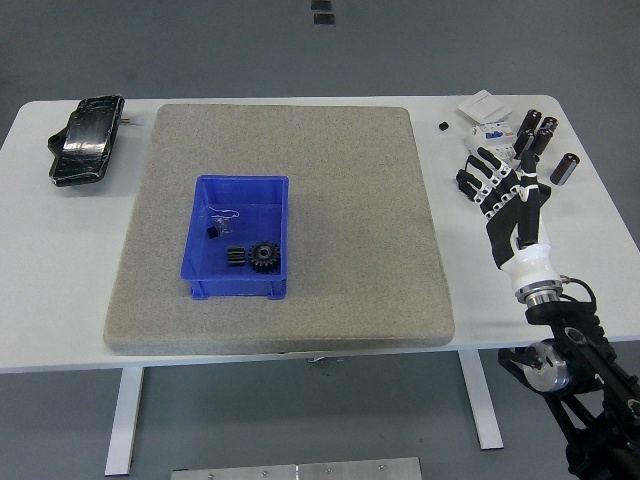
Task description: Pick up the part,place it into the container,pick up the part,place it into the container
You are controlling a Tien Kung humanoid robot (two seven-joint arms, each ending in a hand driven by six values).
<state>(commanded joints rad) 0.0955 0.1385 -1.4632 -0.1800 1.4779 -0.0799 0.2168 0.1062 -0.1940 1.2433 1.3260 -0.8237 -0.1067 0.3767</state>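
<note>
Fingers of the black-and-white right hand (505, 195) spread wide, holding nothing, hovering over small black cylindrical parts (535, 140) at the white table's (60, 260) right end. Probably light, rigid, prone to rolling; best pinched across the barrel. Blue plastic container (240, 236) well apart, holding black gears (264, 255).

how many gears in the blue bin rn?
2: a large black gear and a smaller one touching its left, near the blue bin's front wall.
</note>
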